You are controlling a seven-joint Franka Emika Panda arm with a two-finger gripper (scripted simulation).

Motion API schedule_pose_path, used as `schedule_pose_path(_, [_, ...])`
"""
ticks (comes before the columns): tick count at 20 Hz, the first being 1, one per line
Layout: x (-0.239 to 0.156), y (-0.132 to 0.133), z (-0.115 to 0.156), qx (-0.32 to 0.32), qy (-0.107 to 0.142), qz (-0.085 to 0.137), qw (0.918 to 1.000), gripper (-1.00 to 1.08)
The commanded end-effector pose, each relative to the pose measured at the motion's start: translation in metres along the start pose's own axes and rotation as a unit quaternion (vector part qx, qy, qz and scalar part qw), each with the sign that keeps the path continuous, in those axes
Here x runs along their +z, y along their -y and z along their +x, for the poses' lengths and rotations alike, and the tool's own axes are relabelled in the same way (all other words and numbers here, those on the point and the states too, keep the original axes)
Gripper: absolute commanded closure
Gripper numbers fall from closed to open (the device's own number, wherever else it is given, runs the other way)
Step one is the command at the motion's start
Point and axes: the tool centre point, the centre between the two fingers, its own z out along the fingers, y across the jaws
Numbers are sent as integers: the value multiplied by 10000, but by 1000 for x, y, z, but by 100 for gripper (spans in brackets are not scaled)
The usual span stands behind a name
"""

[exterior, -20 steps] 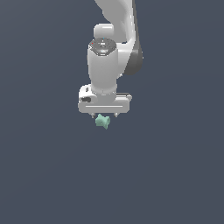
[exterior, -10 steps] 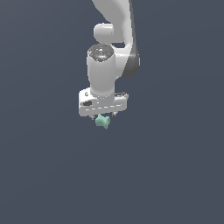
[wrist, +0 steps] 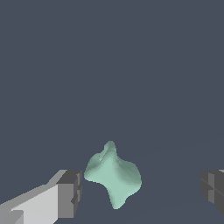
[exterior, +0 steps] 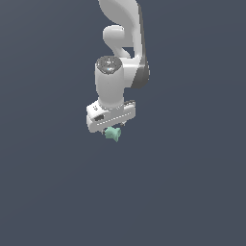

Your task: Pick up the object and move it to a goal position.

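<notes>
My hand sits just above centre in the exterior view, pointing down, with the mint-green object poking out directly beneath it. From that camera the piece looks as if it could already be in my grip, since it sits right under the hand's white crossbar and my fingertips peek out on either side of it.

The wrist view says otherwise. There the object sits in the lower middle of the frame with its pinched waist and lumpy lobes plain to see, and my two fingers stand at the lower left and lower right edges. The hand is spread wide: there is bare grey background between the piece and each pad, a narrow gap on the lower-left side and a much larger one on the lower-right. So nothing is held.

I judge that I am at the pre-grasp step, lined up over the piece but not closed on it. Neither view lets me tell whether the object rests on a table; the background is a flat dark grey with no edge or shadow to read.

The next move, as I see it, calls for centring a little so both pads meet the piece together, then closing on the narrow waist, as the lobes look awkward to pinch. No goal marker shows in either view.
</notes>
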Motion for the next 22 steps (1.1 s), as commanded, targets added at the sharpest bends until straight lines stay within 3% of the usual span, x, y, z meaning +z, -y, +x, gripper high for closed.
schedule_pose_path(1, [6, 1, -4, -325, 1, 10, 9995, -92])
schedule_pose_path(11, [28, 5, -22, -1589, -4, 55, 9873, -92])
schedule_pose_path(22, [50, 12, -41, -2913, -33, 105, 9566, -92])
